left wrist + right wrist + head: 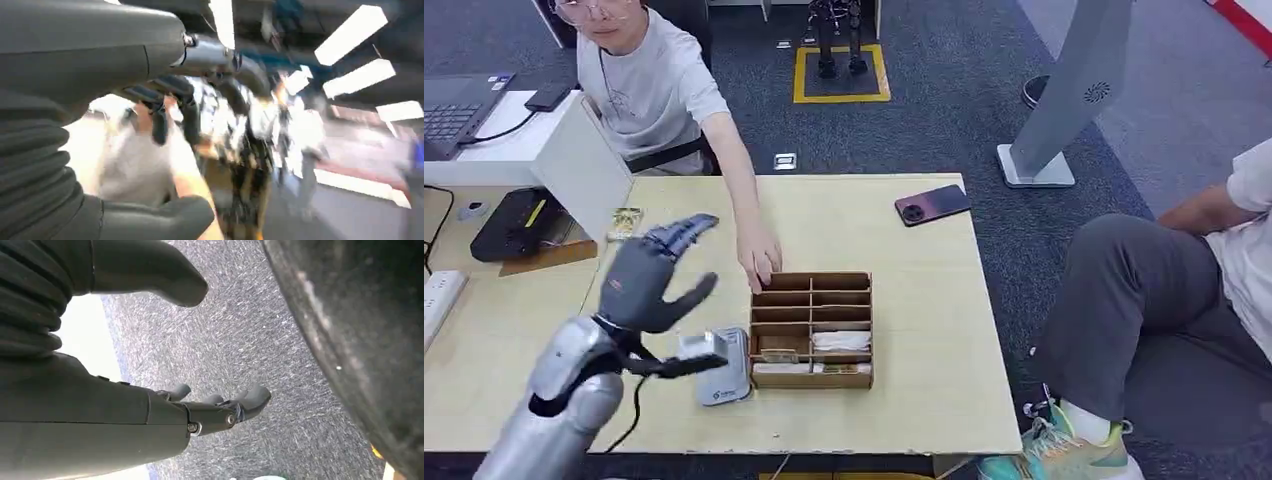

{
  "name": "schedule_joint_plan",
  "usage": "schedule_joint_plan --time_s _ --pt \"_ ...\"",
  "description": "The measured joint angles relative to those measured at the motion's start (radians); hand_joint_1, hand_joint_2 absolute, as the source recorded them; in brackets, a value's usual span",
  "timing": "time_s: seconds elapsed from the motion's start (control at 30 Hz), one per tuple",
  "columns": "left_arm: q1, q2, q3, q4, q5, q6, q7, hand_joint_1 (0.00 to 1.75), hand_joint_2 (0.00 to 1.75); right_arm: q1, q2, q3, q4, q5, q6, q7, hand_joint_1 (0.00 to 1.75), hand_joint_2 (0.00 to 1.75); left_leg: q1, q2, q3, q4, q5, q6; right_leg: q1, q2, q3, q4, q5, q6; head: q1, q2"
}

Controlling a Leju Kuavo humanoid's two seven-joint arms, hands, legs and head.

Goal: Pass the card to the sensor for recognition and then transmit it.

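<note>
My left hand (652, 275) is raised above the left part of the wooden table (924, 300), fingers spread and thumb apart, holding nothing. In the blurred left wrist view its fingers (172, 102) point toward a person in a white shirt. A grey flat sensor (727, 372) lies on the table just below and right of the hand. A small patterned card (624, 222) lies beyond the hand near a white divider. My right hand (220, 407) hangs over grey carpet with its fingers apart and nothing in it.
A wooden compartment box (812, 330) with white cards stands right of the sensor. A person's hand (759, 262) rests at its far left corner. A phone (932, 204) lies at the far right of the table. Another person (1184, 290) sits to the right.
</note>
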Motion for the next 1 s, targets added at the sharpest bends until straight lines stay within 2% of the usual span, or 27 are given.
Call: schedule_joint_plan --time_s 0.07,0.2,0.27,0.37,0.47,0.7,1.0 --pt "0.015 -0.001 -0.096 0.000 0.027 0.013 0.027 0.00 1.75 0.001 0.001 0.000 -0.001 -0.001 -0.005 0.000 0.00 1.75 0.000 0.001 -0.001 0.000 0.000 0.000 0.000 0.002 -0.001 0.000 0.001 0.000 0.002 0.000" --pt "0.025 0.015 -0.167 0.000 0.058 0.013 0.035 0.00 1.75 0.004 0.001 0.000 -0.001 -0.003 -0.015 -0.001 0.00 1.75 0.000 0.001 0.000 0.000 -0.001 -0.001 0.000 0.002 0.000 0.000 0.001 -0.001 0.001 0.000" --pt "0.040 0.015 -0.174 0.000 0.045 0.011 0.025 0.00 1.75 0.006 0.001 0.000 -0.001 -0.011 -0.018 0.000 0.00 1.75 0.000 0.001 0.000 0.000 -0.001 -0.001 0.000 0.002 -0.001 0.000 0.001 -0.001 0.001 0.000" --pt "0.053 0.014 -0.184 0.003 -0.026 0.028 0.049 0.00 1.75 0.007 0.001 0.002 -0.001 -0.018 -0.018 0.003 0.00 1.75 0.001 0.001 0.000 0.000 -0.001 -0.001 0.001 0.002 -0.001 0.000 0.001 -0.001 0.001 0.000" --pt "0.054 0.011 -0.197 0.010 -0.044 0.039 0.057 0.00 1.75 0.007 0.002 0.003 -0.001 -0.019 -0.016 0.004 0.00 1.75 0.001 0.001 0.000 0.000 -0.001 -0.001 0.001 0.002 0.000 0.000 0.001 -0.001 0.001 0.000" --pt "0.059 0.006 -0.208 0.012 -0.004 0.047 0.022 0.00 1.75 0.007 0.002 0.005 -0.001 -0.022 -0.014 0.011 0.00 1.75 0.000 0.001 0.000 0.000 -0.001 -0.001 0.001 0.002 0.000 0.000 0.001 -0.001 0.001 0.000" --pt "0.059 -0.013 -0.229 0.021 -0.014 0.082 0.036 0.00 1.75 0.009 0.002 0.005 -0.001 -0.037 -0.014 0.011 0.00 1.75 0.001 0.001 0.000 0.000 -0.001 -0.001 0.001 0.002 0.000 -0.001 0.001 -0.001 0.001 0.000"
